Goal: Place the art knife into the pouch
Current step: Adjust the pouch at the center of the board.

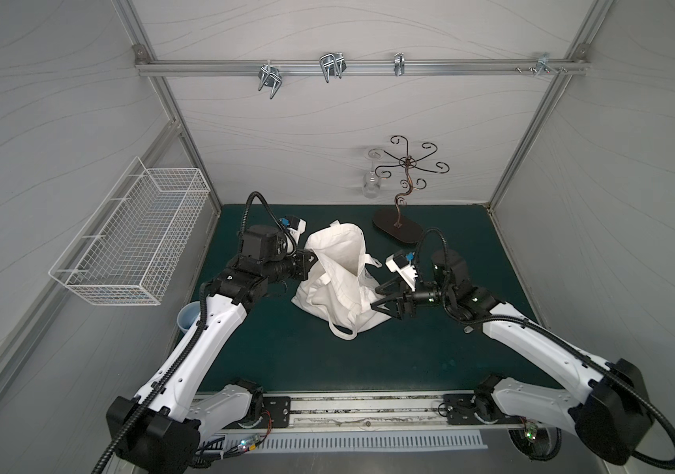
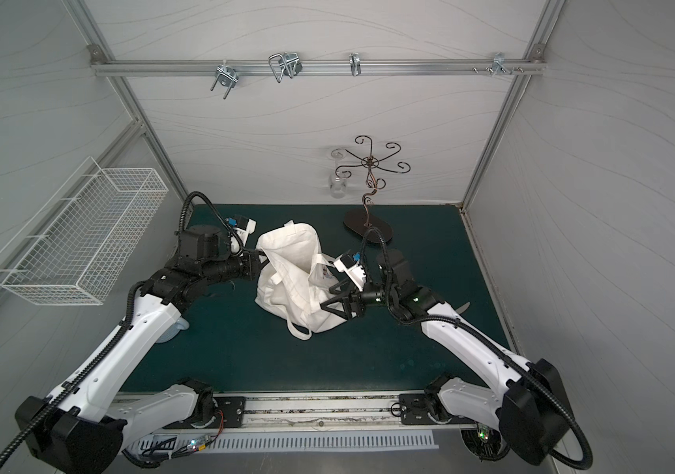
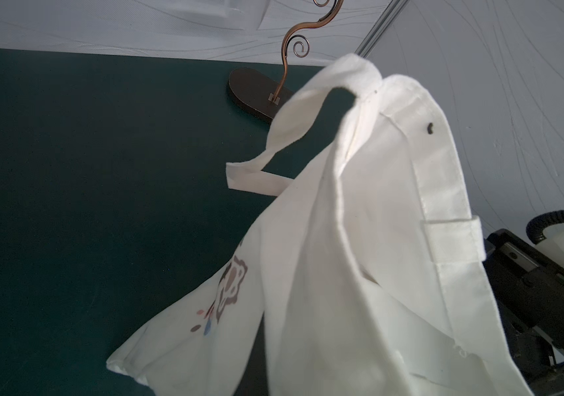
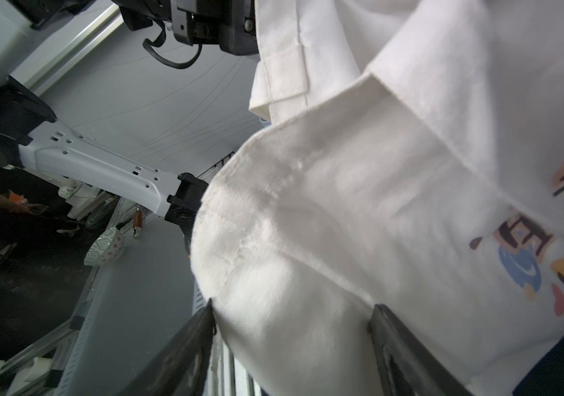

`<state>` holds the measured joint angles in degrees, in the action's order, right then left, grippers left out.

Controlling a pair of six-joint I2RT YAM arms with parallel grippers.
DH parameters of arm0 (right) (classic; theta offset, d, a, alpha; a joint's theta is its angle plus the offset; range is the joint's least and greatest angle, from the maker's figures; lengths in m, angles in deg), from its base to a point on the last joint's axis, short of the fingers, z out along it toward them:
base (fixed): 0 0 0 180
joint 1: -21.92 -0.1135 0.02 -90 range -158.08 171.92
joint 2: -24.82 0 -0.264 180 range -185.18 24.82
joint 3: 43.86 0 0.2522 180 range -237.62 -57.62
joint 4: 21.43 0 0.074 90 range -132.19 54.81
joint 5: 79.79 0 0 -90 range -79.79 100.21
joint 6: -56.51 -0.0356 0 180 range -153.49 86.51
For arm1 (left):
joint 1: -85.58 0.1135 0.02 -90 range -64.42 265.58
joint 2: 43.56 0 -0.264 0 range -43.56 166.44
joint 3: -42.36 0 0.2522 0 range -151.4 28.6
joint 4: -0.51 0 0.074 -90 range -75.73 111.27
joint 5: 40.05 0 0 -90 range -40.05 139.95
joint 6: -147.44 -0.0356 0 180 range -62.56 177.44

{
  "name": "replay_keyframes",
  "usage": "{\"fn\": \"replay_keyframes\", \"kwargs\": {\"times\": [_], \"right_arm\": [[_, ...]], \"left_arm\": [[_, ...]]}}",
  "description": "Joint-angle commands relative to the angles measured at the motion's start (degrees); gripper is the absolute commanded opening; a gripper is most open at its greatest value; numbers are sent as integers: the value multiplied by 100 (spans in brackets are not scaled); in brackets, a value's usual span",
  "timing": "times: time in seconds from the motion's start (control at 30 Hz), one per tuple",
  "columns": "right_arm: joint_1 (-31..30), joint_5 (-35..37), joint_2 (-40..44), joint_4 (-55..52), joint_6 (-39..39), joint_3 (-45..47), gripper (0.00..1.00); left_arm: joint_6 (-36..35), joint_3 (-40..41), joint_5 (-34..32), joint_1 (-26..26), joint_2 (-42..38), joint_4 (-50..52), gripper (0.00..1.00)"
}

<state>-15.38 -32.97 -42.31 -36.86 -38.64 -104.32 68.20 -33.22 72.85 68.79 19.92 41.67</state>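
Desk (image 1: 409, 353): dark green mat, with grey panel walls around.
Pouch (image 1: 329, 293): mid-desk, crumpled, its mouth lifted on one side.
Art knife: we cannot find it in any view.
Left pincer (image 1: 310, 262): closed tight on the pouch rim, holding it up.
Right pincer (image 1: 375, 299): jaws wide, astride a fabric fold opposite.
Advice: we would pinch only the top layer, then pull apart gently.
Outward: curly metal stand (image 1: 397, 225) behind, wire basket (image 1: 131, 238) on the side wall.

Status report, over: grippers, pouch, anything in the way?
Left gripper shut on the pouch rim, holding it up. Right gripper open, jaws straddling a lower fold. Art knife not identifiable. Nothing blocking the pouch mouth.
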Motion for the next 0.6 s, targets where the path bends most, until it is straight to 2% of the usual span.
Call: {"fn": "replay_keyframes", "kwargs": {"times": [0.0,0.07,0.23,0.27,0.47,0.57], "right_arm": [[-51,76,-418,377,437,-418,62],[-93,-99,-776,474,357,-657,53],[-575,-49,-1538,461,467,-1052,51],[-666,-50,-1660,498,460,-1098,47],[-849,8,-2267,466,504,-1555,0],[-849,183,-2289,383,514,-1732,0]], "left_arm": [[5,-293,146,54,-12,-523,0],[7,-313,154,52,-4,-516,0],[5,-308,145,61,-14,-513,0],[5,-298,145,67,-18,-514,0],[66,-251,188,63,-7,-573,0],[75,-251,198,63,14,-577,0]]}}
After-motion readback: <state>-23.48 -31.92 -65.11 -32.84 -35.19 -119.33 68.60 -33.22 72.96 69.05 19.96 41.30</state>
